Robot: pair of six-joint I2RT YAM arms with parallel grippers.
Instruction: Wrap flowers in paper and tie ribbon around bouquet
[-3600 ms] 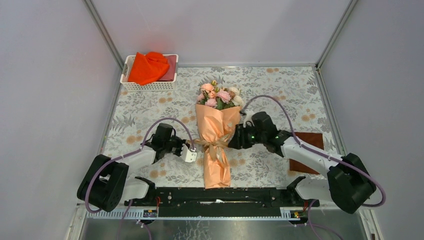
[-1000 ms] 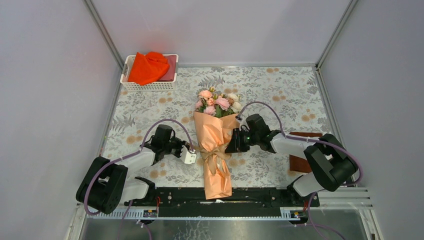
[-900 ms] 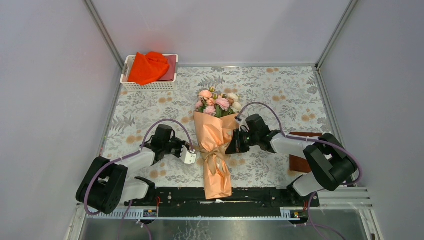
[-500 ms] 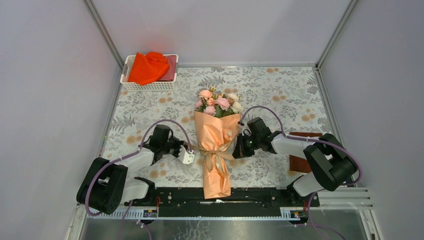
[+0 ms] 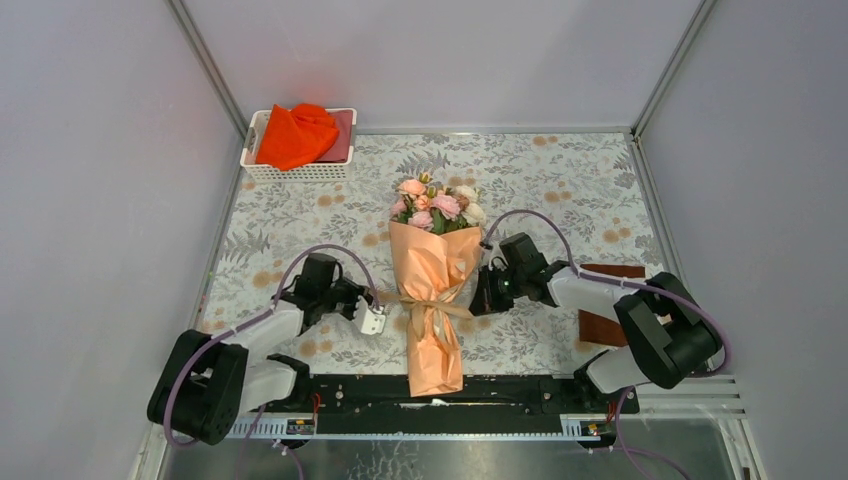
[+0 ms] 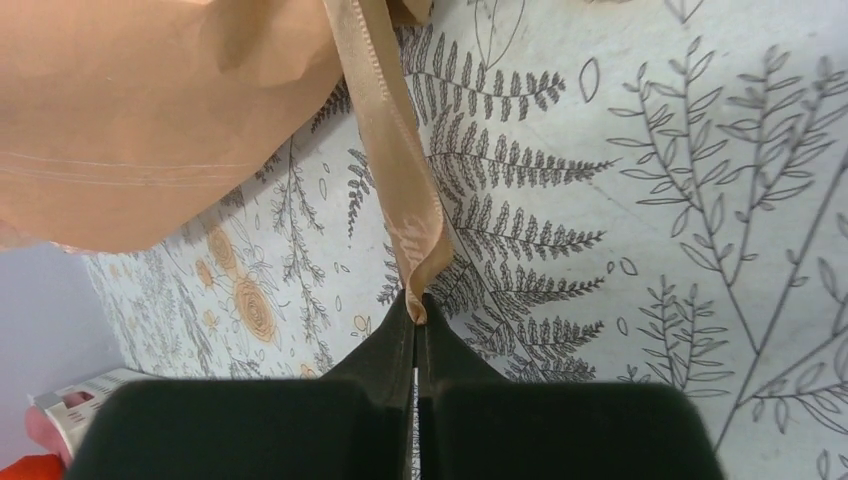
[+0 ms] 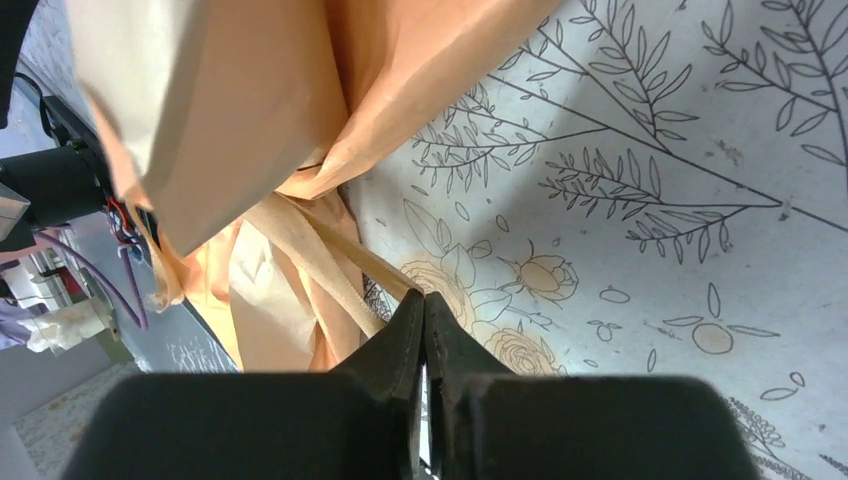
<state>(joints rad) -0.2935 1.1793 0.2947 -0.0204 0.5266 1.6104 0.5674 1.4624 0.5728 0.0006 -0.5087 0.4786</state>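
Tightening the tie looks to be the step in hand. The long cone-shaped bouquet of peach-orange paper (image 5: pixel 436 345) lies in the middle of the grey leaf-patterned worktop (image 5: pixel 560 180). Its pink, peach and cream rose-like flowers (image 5: pixel 433 205) point away from the arms, and the thin peach-orange wrapping paper (image 5: pixel 430 255) is closed around the stems. The narrow tan ribbon (image 5: pixel 430 305) is gathered round the cone's waist in what looks like a knot or bow. The left claw (image 6: pixel 415 312) is pinched together on one ribbon tail, which runs from its tips up toward the paper. The right claw (image 7: pixel 424 300) is pinched together on a tail at the other side. By my reading the wrap is done and the knot nearly so. The next move calls for an even outward pull by both arms at once, gentle enough that the cone does not slide or crumple, then a release.
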